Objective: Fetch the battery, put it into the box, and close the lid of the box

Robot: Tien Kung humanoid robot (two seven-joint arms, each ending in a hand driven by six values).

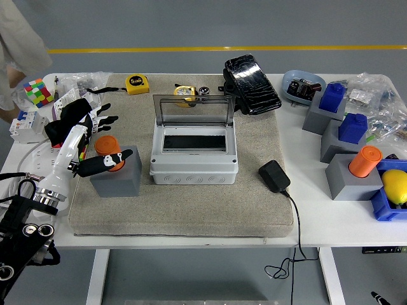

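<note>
The orange cylindrical battery (107,145) stands upright in a grey block holder (117,180) on the left of the beige mat. My left hand (89,133) reaches in from the lower left with its fingers spread. Its thumb lies across the battery's front, and the other fingers fan out behind and to the left. It has no closed grip on the battery. The grey box (194,159) sits mid-mat, and its clear lid (193,109) stands open at the back. The box's dark inside holds nothing that I can see. My right hand is out of view.
A black adapter (274,175) with its cable lies right of the box. A black pack (251,82) and a yellow tape measure (137,83) sit behind it. At the right, grey blocks hold another orange cylinder (364,161) and blue parts (352,127). A person (19,44) stands at the far left.
</note>
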